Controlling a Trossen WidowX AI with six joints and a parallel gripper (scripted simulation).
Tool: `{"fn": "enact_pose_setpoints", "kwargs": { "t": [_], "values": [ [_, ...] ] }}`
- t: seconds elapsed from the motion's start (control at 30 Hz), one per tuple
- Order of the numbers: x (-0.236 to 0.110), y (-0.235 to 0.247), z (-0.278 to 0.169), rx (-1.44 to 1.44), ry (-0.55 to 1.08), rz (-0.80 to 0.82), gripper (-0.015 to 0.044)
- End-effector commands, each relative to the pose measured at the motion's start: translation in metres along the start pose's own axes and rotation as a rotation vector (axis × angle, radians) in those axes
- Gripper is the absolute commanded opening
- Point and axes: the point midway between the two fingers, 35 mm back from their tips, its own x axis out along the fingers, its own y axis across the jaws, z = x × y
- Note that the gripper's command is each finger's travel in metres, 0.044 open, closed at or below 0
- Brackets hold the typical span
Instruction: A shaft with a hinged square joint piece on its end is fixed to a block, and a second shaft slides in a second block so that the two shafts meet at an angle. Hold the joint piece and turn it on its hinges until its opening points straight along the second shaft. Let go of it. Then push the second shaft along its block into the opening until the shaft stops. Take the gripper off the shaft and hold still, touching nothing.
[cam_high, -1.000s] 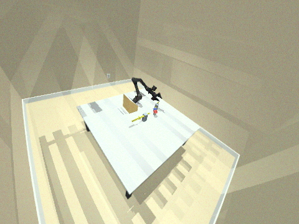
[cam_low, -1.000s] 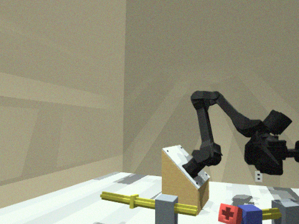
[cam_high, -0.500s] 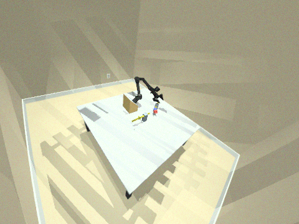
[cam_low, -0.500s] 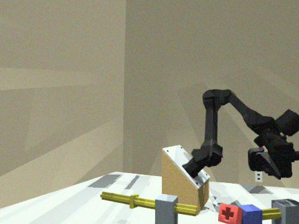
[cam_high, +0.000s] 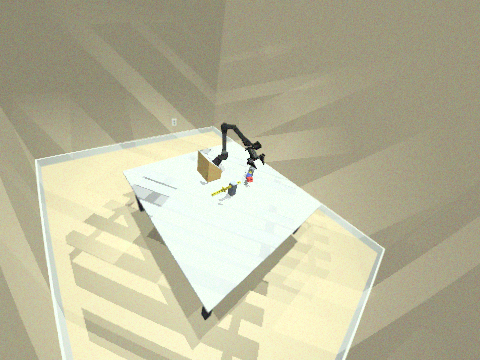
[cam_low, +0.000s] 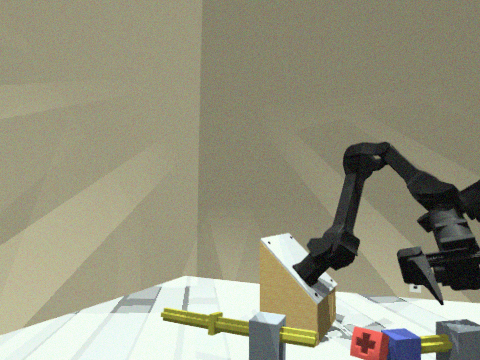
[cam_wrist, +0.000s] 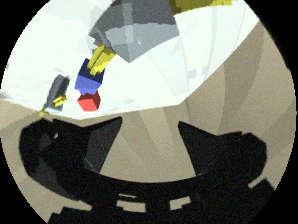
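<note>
While the black arm (cam_low: 350, 200) reaches out from its sloped wooden wedge mount (cam_low: 280, 290) on the white table (cam_high: 225, 240), its gripper (cam_low: 440, 277) hangs in the air above the right end of the assembly, fingers spread wide with nothing between them and touching nothing. In the exterior view one dark pointed fingertip (cam_low: 431, 285) aims down toward the table, above and a little right of the joint. The red joint piece (cam_low: 369, 342) sits near the lower right edge of that view beside a blue piece (cam_low: 402, 344), and its face with a dark cross-shaped opening is turned toward the camera rather than along the long yellow shaft (cam_low: 200, 318). That long shaft lies level, its long axis running left to right, and passes through a grey block (cam_low: 267, 327), its right end stopping short of the red piece with a gap between them. A shorter yellow shaft (cam_low: 434, 343) runs from the blue piece into a second grey block (cam_low: 460, 337) at the right edge. From the wrist camera the red piece (cam_wrist: 88, 102) and blue piece (cam_wrist: 89, 80) show at upper left on the white surface, above the gripper's dark body, with a yellow shaft leading up into a grey block (cam_wrist: 136, 19). Seen from the top, the whole assembly (cam_high: 235, 186) is small and lies just in front of the wedge mount.
</note>
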Motion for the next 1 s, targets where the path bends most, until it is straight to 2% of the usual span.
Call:
{"fn": "enact_pose_setpoints", "kwargs": {
  "t": [0.0, 0.97],
  "values": [
    [0.008, 0.002, -0.002, 0.058, -0.024, 0.044, 0.044],
    [0.053, 0.041, -0.029, 0.612, -0.107, 0.433, 0.044]
  ]
}}
